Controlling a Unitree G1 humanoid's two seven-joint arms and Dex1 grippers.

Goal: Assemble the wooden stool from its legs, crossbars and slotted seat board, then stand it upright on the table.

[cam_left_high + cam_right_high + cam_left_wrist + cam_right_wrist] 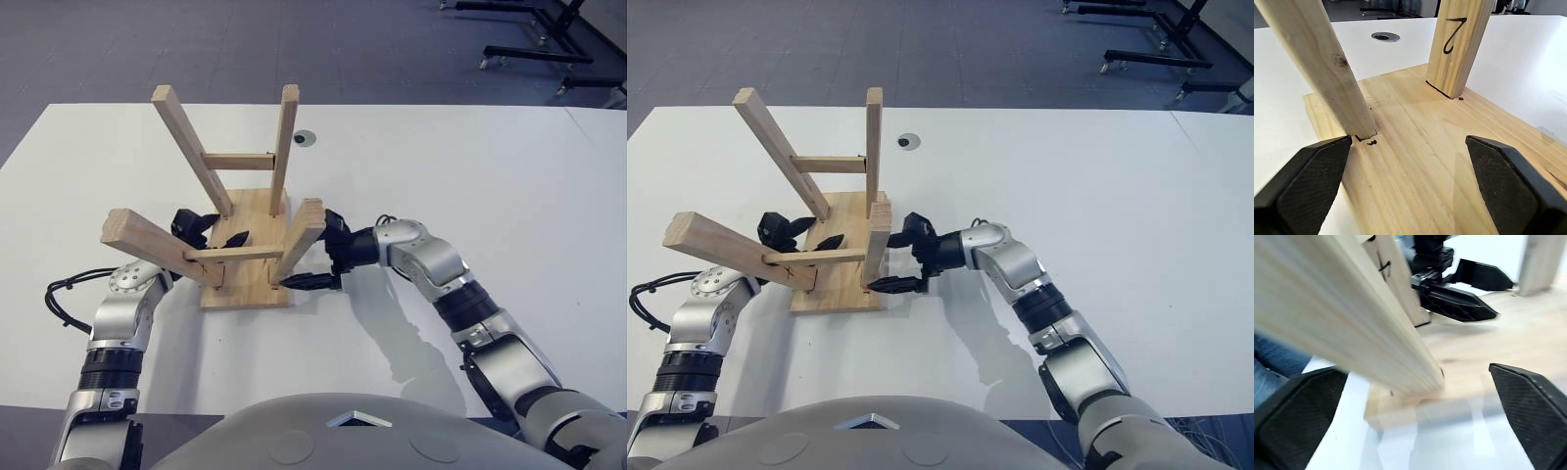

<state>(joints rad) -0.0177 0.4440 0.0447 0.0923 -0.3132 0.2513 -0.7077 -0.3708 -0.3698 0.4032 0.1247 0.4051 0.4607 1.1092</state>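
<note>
The stool lies upside down: its seat board [253,284] rests flat on the white table with legs pointing up. A far crossbar [238,162] joins the two far legs [284,142], and a near crossbar [240,255] joins the leaning near left leg [147,245] to the near right leg [304,235]. My left gripper [216,233] hovers open just above the board between the legs [1405,186]. My right gripper [323,253] is open, and its fingers straddle the base of the near right leg [1352,318] without closing on it.
A round cable hole [304,138] sits in the table behind the stool. A black cable [64,294] loops near my left arm. White tabletop [509,186] extends to the right. Black wheeled frames [529,49] stand on the floor beyond.
</note>
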